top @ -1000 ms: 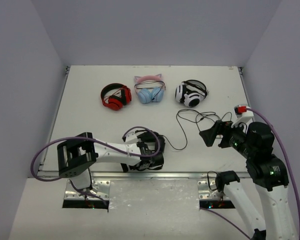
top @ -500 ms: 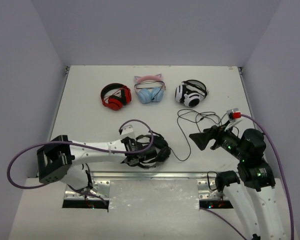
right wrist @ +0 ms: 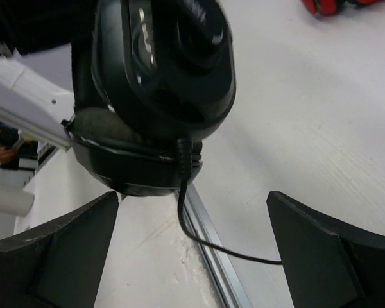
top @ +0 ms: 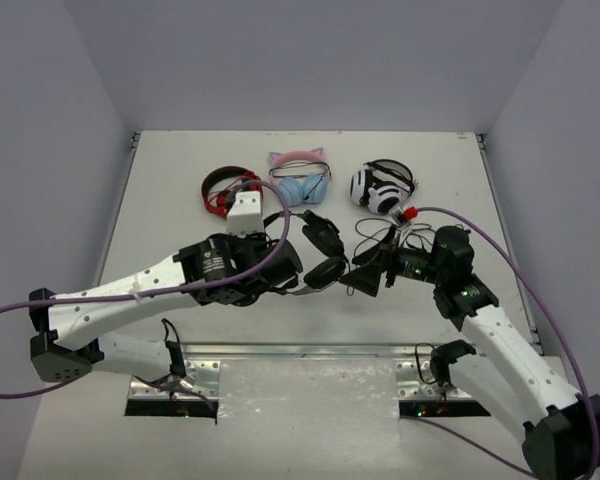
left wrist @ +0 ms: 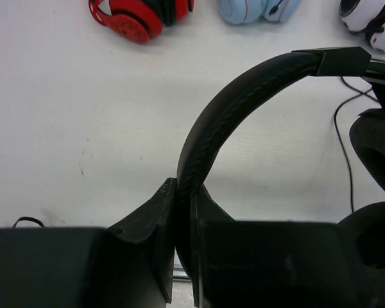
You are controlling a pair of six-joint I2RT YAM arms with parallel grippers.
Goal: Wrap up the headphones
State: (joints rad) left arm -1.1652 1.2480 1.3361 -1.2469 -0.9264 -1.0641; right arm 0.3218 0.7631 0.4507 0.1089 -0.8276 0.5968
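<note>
The black headphones (top: pixel 325 250) hang above the middle of the table. My left gripper (top: pixel 288 266) is shut on their thin padded headband (left wrist: pixel 244 96), pinched between both fingers (left wrist: pixel 155 221). The two ear cups (left wrist: pixel 377 147) dangle to the right of that grip. My right gripper (top: pixel 366 272) stands wide open just right of the cups. In the right wrist view one ear cup (right wrist: pixel 160 77) fills the top, and the cable (right wrist: pixel 183 212) drops from it between the open fingers (right wrist: pixel 70 244). The rest of the cable (top: pixel 400 236) lies in loose loops on the table.
Three other pairs sit in a row at the back: a red-and-black pair (top: pixel 230 192), a blue pair with pink cat ears (top: pixel 298 180) and a white-and-black pair (top: pixel 382 187). A metal rail (top: pixel 300 350) runs along the table's near edge.
My left gripper has shut on the headband and raised the headphones from near the front edge toward the table's middle. My right gripper has moved left to the ear cups, still open.
</note>
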